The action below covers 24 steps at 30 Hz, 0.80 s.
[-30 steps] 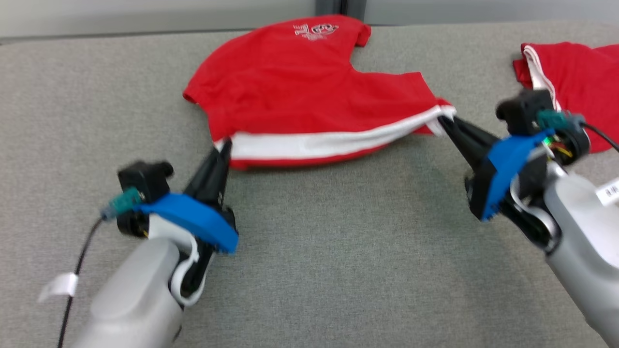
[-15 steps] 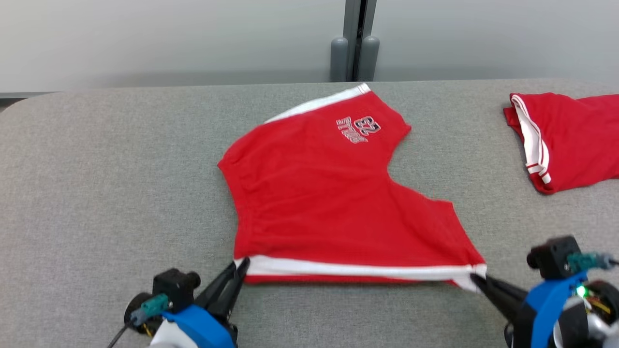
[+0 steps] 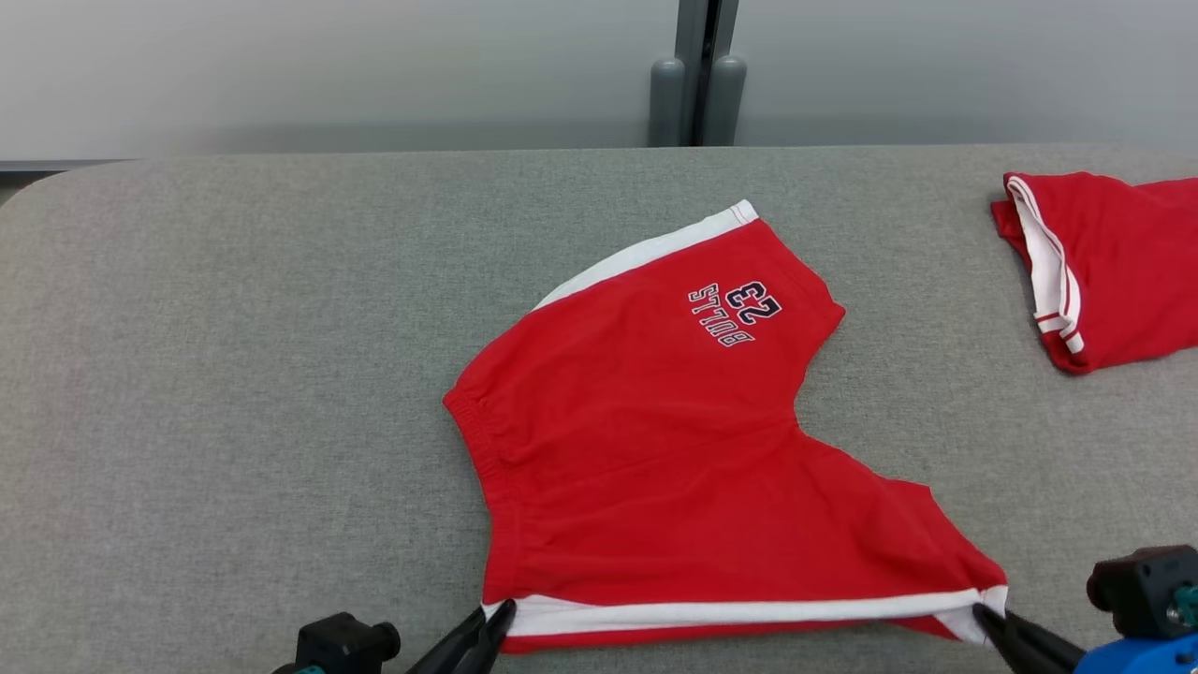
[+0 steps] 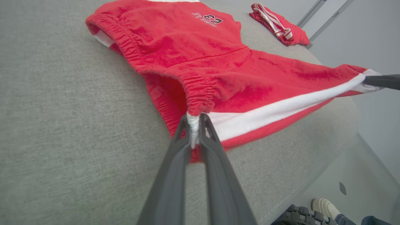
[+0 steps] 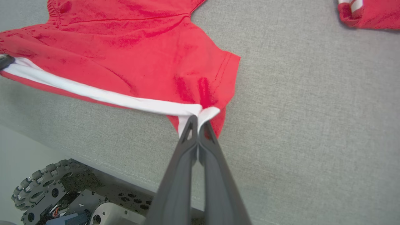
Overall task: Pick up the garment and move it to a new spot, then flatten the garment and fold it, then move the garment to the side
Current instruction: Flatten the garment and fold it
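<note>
- Flattening shorts (image 3: pixel 655 468) at the front edge of the bench (image 3: pixel 234 374), pinched by left gripper (image 4: pixel 194 120) and right gripper (image 5: pixel 196 122)
- Likely next: lay flat, release, fold

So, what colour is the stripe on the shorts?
The stripe is white; left wrist view shows it best.

The shorts (image 3: pixel 655 468) are red, white-striped, dark-lettered; the table (image 3: pixel 234 374) is flecked grey. The two-o'clock cloth (image 3: pixel 1123 262) is red, white-striped.
</note>
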### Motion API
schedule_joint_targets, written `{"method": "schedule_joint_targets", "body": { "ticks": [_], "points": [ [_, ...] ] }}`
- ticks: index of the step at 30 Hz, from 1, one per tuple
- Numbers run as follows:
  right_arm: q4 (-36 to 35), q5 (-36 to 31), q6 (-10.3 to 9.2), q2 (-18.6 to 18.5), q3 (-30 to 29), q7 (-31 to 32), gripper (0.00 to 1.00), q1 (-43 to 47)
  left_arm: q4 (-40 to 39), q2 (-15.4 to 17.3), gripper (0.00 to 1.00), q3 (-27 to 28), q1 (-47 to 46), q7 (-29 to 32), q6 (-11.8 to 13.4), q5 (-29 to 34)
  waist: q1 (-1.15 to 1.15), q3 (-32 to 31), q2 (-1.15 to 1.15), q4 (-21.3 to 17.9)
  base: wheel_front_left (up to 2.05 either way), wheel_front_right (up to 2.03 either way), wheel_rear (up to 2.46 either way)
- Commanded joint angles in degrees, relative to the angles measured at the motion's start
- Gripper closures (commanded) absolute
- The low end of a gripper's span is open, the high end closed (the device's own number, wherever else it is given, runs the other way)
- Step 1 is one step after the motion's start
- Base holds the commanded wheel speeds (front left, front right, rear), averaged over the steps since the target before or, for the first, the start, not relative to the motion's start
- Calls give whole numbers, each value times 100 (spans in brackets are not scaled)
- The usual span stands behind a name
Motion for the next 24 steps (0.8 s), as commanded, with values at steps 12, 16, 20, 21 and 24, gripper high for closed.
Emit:
{"method": "schedule_joint_targets", "body": {
  "ticks": [12,16,20,21,24],
  "points": [
    [1058,-181,1,-752,341,-634,100,-2355,148,-506,100,341,-1199,106,141,35,0,149,1,200,0,0,0],
    [1712,-94,1,-1006,634,-867,100,-3257,490,-807,100,407,-1648,122,118,-25,0,336,1,304,0,0,0],
    [2220,-35,1,-1107,919,-980,100,-3954,831,-974,100,433,-1982,98,127,38,0,566,1,366,0,0,0],
    [2385,-24,1,-1128,1033,-1031,100,-4191,948,-1026,100,463,-2084,66,129,59,0,630,1,382,0,0,0],
    [2878,21,1,-1185,1298,-1186,100,-4836,1233,-1220,100,567,-2413,-18,182,68,0,852,1,462,0,0,0]
  ]
}}
